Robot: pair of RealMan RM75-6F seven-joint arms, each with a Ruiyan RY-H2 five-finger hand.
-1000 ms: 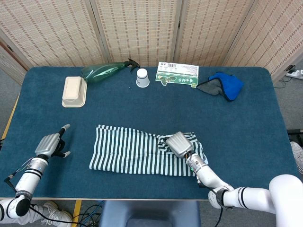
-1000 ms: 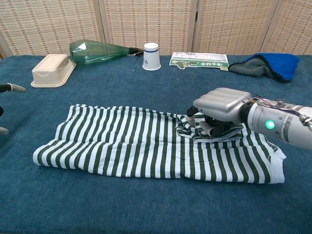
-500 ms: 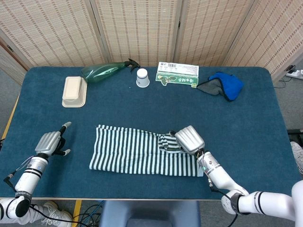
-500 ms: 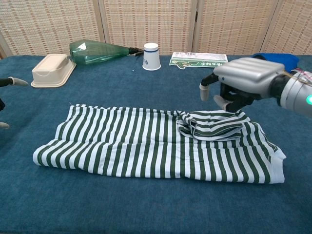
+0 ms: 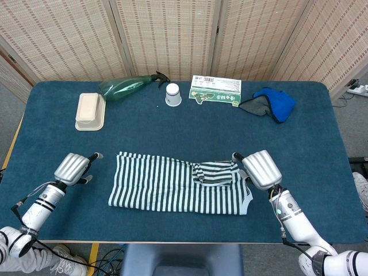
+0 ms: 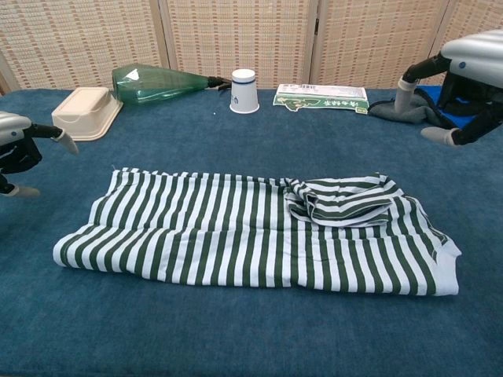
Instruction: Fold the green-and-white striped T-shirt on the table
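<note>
Folding of T-shirt (image 5: 179, 190) pending: lies flat mid-counter (image 5: 322, 144) as a long band, sleeve tucked over right part; left hand (image 5: 73, 168) and right hand (image 5: 261, 169) flank it, fingers (image 6: 405, 93) apart, holding nothing. Best gripping both short-end corners, carrying across evenly. Paper cup (image 5: 172, 95) upside down, tray (image 5: 89, 111) contents indiscernible.

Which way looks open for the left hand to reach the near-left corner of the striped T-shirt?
Probably yes, straight across: the left hand holds nothing and sits just off the striped T-shirt, with only bare table between. The tray lies well behind.
</note>
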